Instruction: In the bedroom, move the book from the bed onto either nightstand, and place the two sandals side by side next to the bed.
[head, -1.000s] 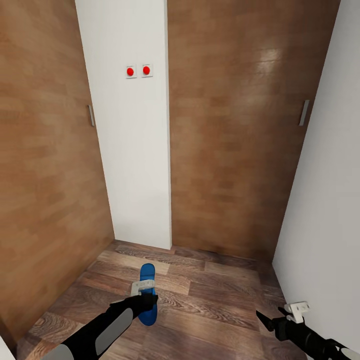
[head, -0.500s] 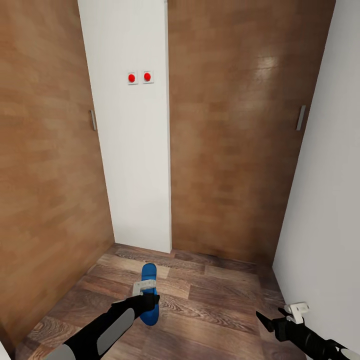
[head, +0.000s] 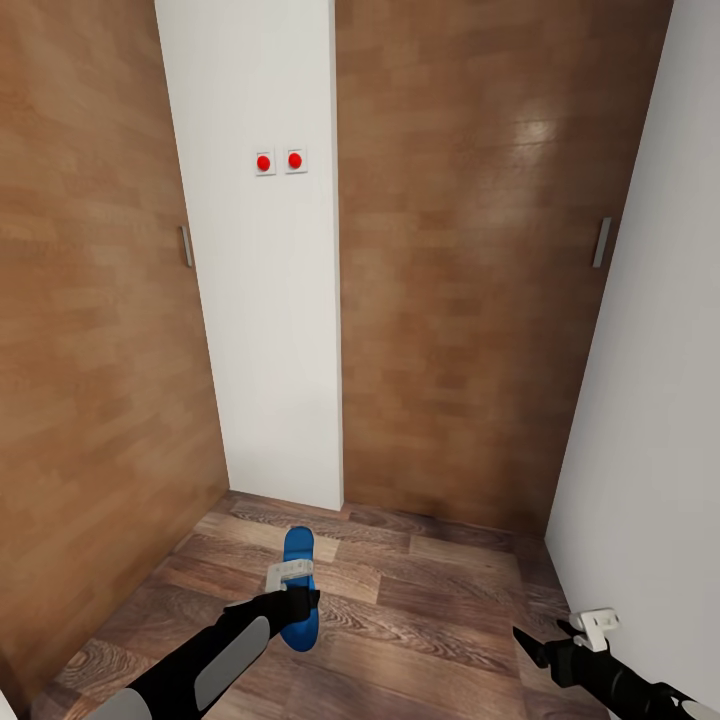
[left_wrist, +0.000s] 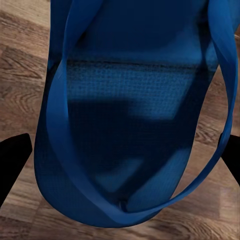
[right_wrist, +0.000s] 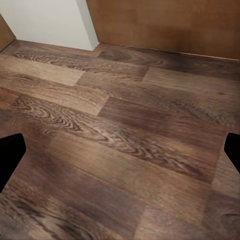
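1. The left gripper (head: 296, 596) sits low in the head view, at about 7 o'clock, and is closed on a blue sandal (head: 297, 590) – its dark fingertips (left_wrist: 11, 162) stand wide on either side of it in the left wrist view.
2. The sandal (left_wrist: 132, 115) hangs lengthwise over the plank floor (head: 420, 610), its far end pointing toward 12 o'clock; the straps curve across the sole.
3. The right gripper (head: 548, 650) is at about 5 o'clock, near the white wall (head: 650, 420). Its fingers stand wide apart – in the right wrist view the two dark tips (right_wrist: 10, 157) sit at opposite edges with bare floor (right_wrist: 125, 135) between them.
4. Straight ahead stands a white wall panel (head: 265, 320) with two red buttons (head: 279, 161) side by side on white plates at about 12 o'clock.
5. Brown wooden doors flank the panel: one at 9 o'clock (head: 90, 330) and one at 1 o'clock (head: 470, 260), each with a small grey handle (head: 601, 242).
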